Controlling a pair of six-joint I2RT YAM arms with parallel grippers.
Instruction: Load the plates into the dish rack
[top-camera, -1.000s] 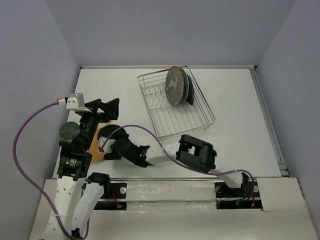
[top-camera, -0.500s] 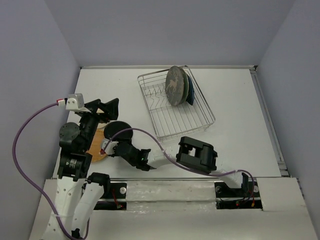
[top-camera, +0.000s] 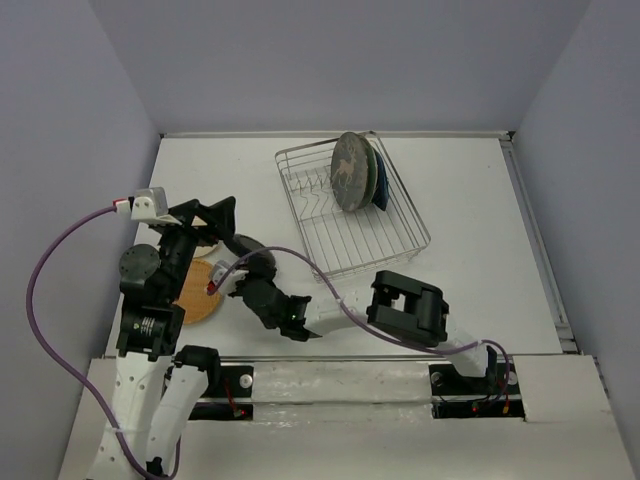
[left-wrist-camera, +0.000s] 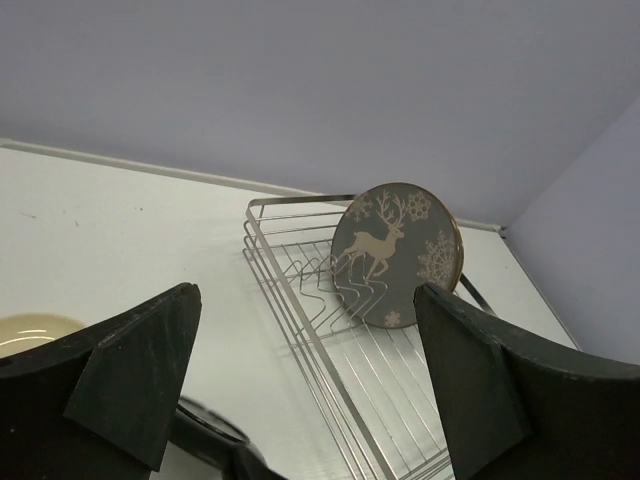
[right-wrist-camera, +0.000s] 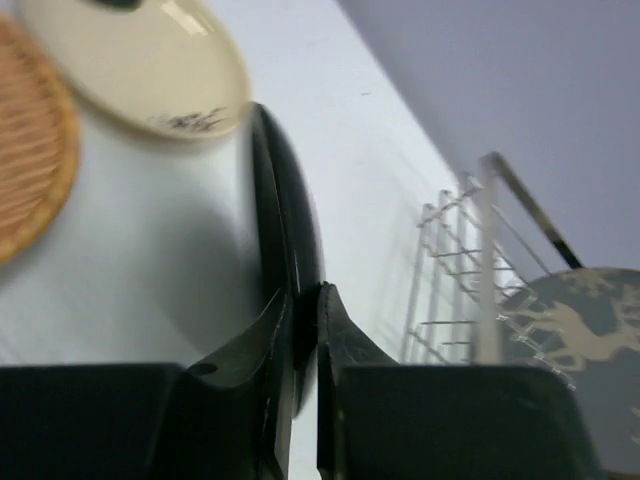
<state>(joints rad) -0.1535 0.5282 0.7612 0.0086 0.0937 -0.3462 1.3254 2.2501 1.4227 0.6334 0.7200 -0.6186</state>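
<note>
My right gripper (right-wrist-camera: 303, 295) is shut on the rim of the small black plate (right-wrist-camera: 285, 215), which stands on edge. From above, that black plate (top-camera: 247, 247) and the right gripper (top-camera: 250, 272) are left of the dish rack (top-camera: 400, 250). In the rack stand the grey deer-patterned plate (top-camera: 348, 170), with a teal plate behind it and then a dark blue plate (top-camera: 379, 185). The cream plate (right-wrist-camera: 140, 60) and the orange-tan plate (top-camera: 200, 298) lie on the table. My left gripper (top-camera: 208, 222) hangs open over the cream plate, holding nothing.
The left wrist view shows the wire dish rack (left-wrist-camera: 330, 340) with the deer plate (left-wrist-camera: 398, 255) upright at its far end and free tines in front of it. A purple cable (top-camera: 60, 250) loops off the left arm. Walls enclose the table.
The right gripper has closed on the black plate's rim and tipped it up off the table, shifting slightly towards the rack. The left arm has not moved.
</note>
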